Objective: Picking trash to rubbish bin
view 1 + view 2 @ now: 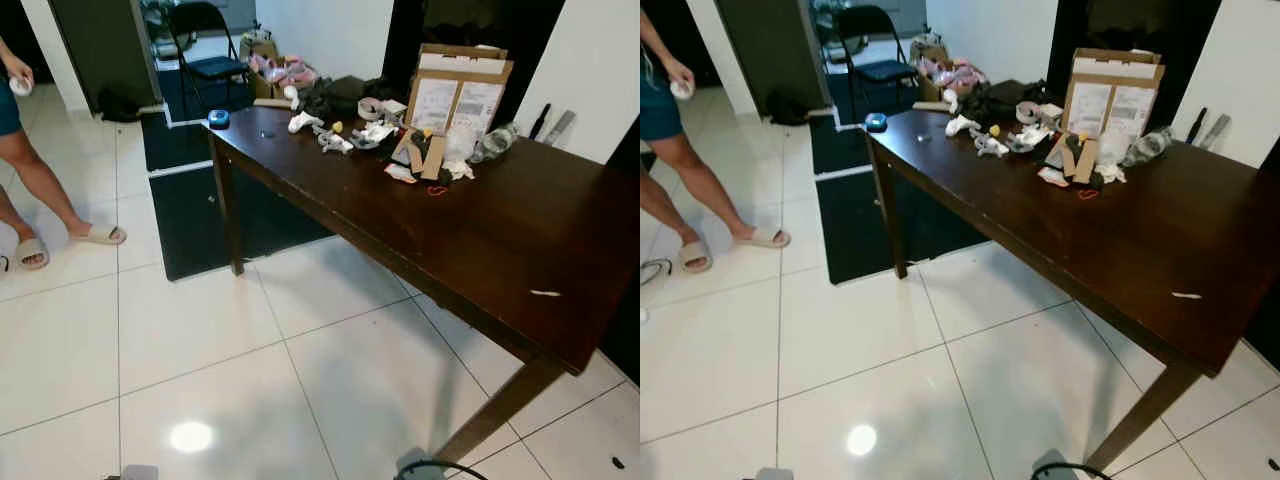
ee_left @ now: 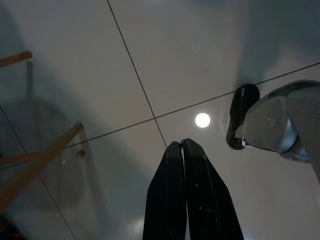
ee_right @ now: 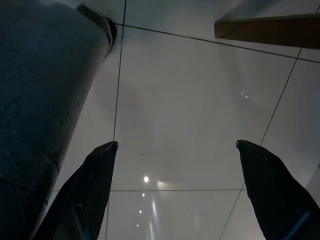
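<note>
Facing open tile floor (image 1: 200, 340) beside the table (image 1: 520, 230) edge — trash (image 1: 400, 140) heaped at its far end; left gripper (image 2: 182, 145) pinched together, right gripper (image 3: 175, 145) spread wide — both empty.

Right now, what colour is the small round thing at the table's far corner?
Blue; the round thing shows best in the left eye view.

Glossy white tile floor (image 1: 200, 360), dark wooden table (image 1: 520, 230), black folding chair (image 1: 205, 40), white walls (image 1: 340, 30)

Dark polished wood table (image 1: 520, 230), glossy white floor tiles (image 1: 150, 340), cardboard box (image 1: 458, 95)
</note>
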Tool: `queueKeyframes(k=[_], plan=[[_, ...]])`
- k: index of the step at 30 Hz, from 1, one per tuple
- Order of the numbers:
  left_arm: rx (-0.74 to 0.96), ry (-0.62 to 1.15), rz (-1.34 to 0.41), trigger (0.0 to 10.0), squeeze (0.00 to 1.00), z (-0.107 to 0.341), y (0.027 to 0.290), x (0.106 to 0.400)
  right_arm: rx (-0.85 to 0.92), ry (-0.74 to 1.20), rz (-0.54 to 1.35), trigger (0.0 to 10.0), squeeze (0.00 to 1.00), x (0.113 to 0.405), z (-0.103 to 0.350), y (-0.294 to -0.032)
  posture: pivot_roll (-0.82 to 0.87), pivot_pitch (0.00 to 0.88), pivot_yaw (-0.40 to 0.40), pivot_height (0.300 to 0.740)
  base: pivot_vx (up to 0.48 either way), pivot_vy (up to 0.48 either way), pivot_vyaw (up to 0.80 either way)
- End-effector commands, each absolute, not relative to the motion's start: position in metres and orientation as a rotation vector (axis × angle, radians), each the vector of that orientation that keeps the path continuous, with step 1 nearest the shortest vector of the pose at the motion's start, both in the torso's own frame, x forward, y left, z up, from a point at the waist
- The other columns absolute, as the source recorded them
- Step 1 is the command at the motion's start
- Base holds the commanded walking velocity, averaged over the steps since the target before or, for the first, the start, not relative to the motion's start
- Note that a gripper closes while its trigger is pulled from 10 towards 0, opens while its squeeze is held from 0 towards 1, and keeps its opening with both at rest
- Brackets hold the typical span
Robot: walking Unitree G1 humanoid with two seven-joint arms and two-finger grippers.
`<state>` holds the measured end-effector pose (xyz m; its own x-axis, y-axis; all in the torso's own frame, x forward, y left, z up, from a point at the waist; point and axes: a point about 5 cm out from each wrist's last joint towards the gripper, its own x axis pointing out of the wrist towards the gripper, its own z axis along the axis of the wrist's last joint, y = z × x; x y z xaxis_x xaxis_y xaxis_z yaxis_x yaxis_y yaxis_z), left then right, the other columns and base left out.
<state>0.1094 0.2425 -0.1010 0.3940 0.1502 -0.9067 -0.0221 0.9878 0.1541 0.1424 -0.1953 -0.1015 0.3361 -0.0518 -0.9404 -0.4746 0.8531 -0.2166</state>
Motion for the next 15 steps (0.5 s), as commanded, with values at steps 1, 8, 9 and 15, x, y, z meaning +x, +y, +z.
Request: queueKeyframes(k=[1, 8, 9, 15], plan=[[0.107, 1.175, 0.127, 10.0, 0.00, -0.1024, 0.2430, 0.1042, -0.499, 1.230, 0.326, 10.0, 0.00, 0.1360, -0.1048, -0.1875, 0.22, 0.082, -0.004, 0.740, 0.356, 0.000, 0.00], [0.085, 1.185, 0.150, 10.0, 0.00, -0.1043, 0.2424, 0.0972, -0.505, 1.227, 0.336, 10.0, 0.00, 0.1360, -0.1047, -0.1879, 0.23, 0.087, -0.015, 0.740, 0.362, 0.000, 0.00], [0.085, 1.185, 0.150, 10.0, 0.00, -0.1043, 0.2424, 0.0972, -0.505, 1.227, 0.336, 10.0, 0.00, 0.1360, -0.1047, -0.1879, 0.23, 0.087, -0.015, 0.740, 0.364, 0.000, 0.00], [0.080, 1.187, 0.158, 10.0, 0.00, -0.1048, 0.2425, 0.0950, -0.509, 1.231, 0.342, 10.0, 0.00, 0.1358, -0.1046, -0.1892, 0.23, 0.088, -0.018, 0.740, 0.362, 0.000, 0.00]])
